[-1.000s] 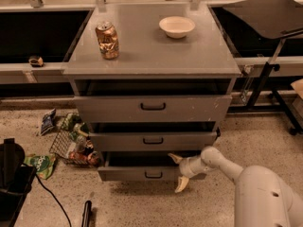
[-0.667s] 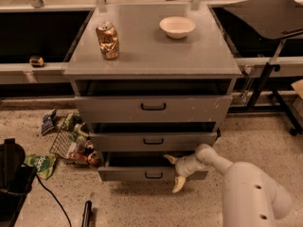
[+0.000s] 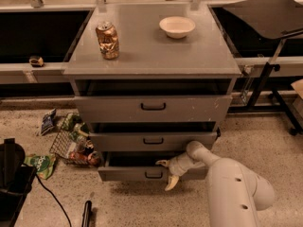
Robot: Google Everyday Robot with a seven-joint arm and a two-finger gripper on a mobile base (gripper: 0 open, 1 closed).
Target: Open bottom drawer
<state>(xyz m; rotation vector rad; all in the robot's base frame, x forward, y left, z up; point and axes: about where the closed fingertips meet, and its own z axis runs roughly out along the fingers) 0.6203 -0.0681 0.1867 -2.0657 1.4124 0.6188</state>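
The bottom drawer [image 3: 124, 173] is the lowest, shortest grey front of the cabinet, with a small black loop handle [image 3: 153, 174]. It stands pulled out a little, with a dark gap above its front. My gripper [image 3: 167, 173] is at the drawer front just right of the handle. Its pale fingers are spread: one finger [image 3: 163, 163] reaches over the front's top edge, the other points down below the front. The white arm [image 3: 232, 183] comes in from the lower right.
The middle drawer [image 3: 189, 141] and top drawer [image 3: 113, 109] also stand slightly out. A can [image 3: 107, 40] and a white bowl [image 3: 177, 26] sit on the cabinet top. A wire basket of packets [image 3: 71, 143] lies on the floor at left, beside a black object [image 3: 12, 174]. A black stand [image 3: 270, 74] is at right.
My gripper has slid left along the bottom drawer front toward the handle, and the arm has followed. The drawer looks about as far out as before.
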